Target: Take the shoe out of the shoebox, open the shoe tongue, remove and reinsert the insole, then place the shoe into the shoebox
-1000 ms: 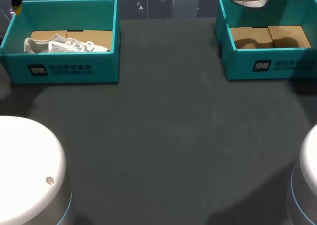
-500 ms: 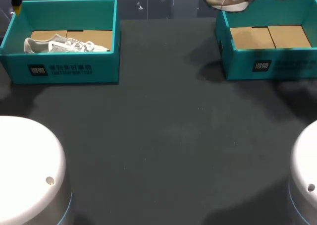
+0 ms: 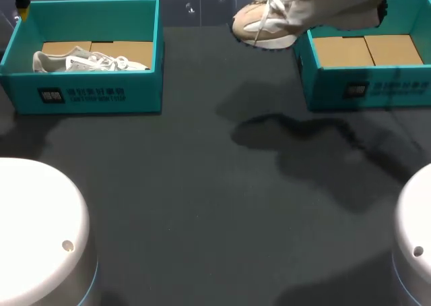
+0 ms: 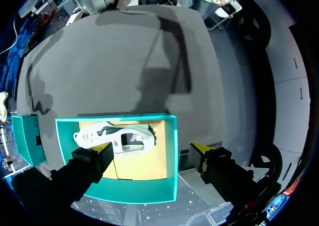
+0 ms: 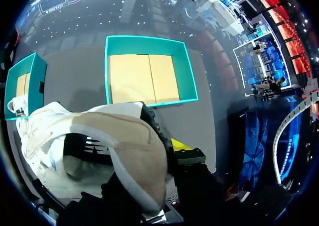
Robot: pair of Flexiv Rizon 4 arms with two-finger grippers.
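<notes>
Left gripper wide open above left box. A white shoe lies on its side inside the box, dark mark on its flank. Beige shoe has white laces, a pale sole and its toe pointing left. It's in the air, just left of right box. Right gripper is clamped on its heel collar. Both box fronts carry dark print, too small to read. Since 1 s ago the beige shoe moved left, off the right box's back corner and out over the table.
</notes>
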